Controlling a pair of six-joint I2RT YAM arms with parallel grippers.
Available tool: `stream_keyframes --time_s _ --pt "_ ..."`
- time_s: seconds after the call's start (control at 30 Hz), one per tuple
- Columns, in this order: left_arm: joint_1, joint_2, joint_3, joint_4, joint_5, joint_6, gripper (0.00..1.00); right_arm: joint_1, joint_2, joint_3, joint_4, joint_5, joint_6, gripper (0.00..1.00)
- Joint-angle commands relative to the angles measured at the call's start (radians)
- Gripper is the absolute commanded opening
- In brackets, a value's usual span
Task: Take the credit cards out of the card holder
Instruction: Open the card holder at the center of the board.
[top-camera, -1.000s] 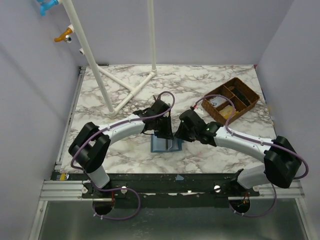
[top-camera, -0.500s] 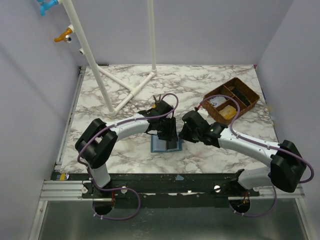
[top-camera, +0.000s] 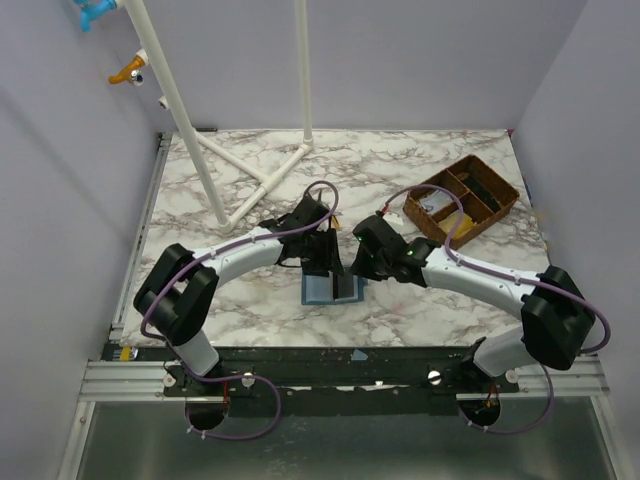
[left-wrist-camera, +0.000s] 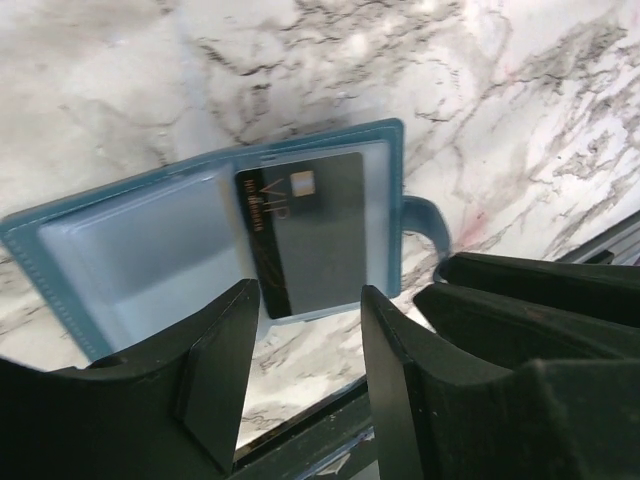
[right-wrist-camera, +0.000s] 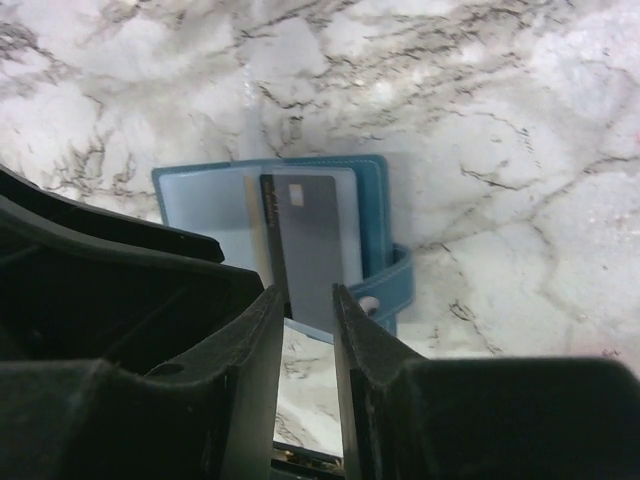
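Blue card holder (top-camera: 332, 291), paler blue inside with clear sleeves, lies opened flat on the marble surface (top-camera: 250, 305). It sits low centre in the overhead view, between the two arms.

The right half of the holder carries one dark card (left-wrist-camera: 318, 235). Gold "VIP" runs sideways along the card's left edge. A smaller gold line beside it is too fine to read. A gold chip square (left-wrist-camera: 303, 181) sits near the card's top. A closing strap (left-wrist-camera: 425, 215) with a snap sticks out from the holder's right edge and lies on the surface.

Over the holder's upper part is the left claw (top-camera: 324, 268), jaws spread and nothing between them. In its own camera the card's lower end shows through the gap.

Just beside the holder's right edge, near the strap, is the right claw (top-camera: 360, 270). Its jaws stand a narrow slot apart and pinch nothing. The card shows through the slot in its own camera.

Contact between either claw and the holder cannot be told.

Upper right of the overhead view: brown compartment tray (top-camera: 462, 198), well apart from the holder, with dark and yellow contents that are not identifiable. Upper left: white pipe frame (top-camera: 255, 185) standing on the surface.
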Motion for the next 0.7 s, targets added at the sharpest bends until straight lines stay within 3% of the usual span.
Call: stream_keyframes --time_s 0.0,0.33,0.67 --pt "0.028 -0.042 -0.057 0.005 -0.023 -0.002 0.47 0.017 0.034 0.059 0.022 -0.008 -0.03 0.29" --pt "0.052 -0.06 -0.095 0.024 -0.004 -0.004 0.46 0.049 0.126 0.115 -0.011 0.024 -0.032 0.29" --pt "0.052 -0.06 -0.09 0.023 0.01 0.011 0.44 0.037 0.185 0.074 -0.011 0.071 -0.029 0.2"
